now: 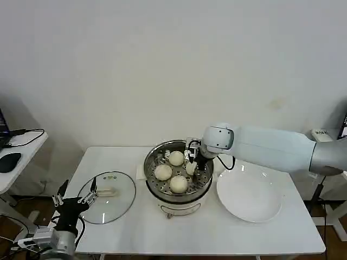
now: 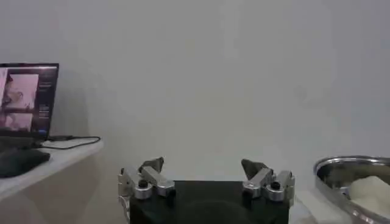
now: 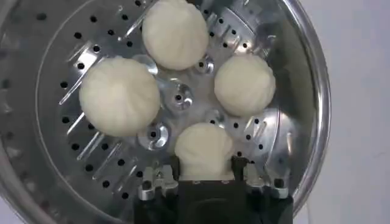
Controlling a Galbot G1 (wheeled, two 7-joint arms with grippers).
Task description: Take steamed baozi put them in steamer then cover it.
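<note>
Right wrist view: right gripper (image 3: 204, 176) clamped on fourth baozi (image 3: 203, 146), low over steamer (image 3: 304, 91) tray; three buns ahead. Release gently into that gap. Left gripper (image 2: 207, 176) spread, idle beside cover (image 1: 108, 203).

White plate (image 1: 250, 196), table (image 1: 217, 233), laptop (image 2: 27, 100).

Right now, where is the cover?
In the head view the cover lies flat on the table, left of the steamer, with the open left gripper at its left edge.
</note>
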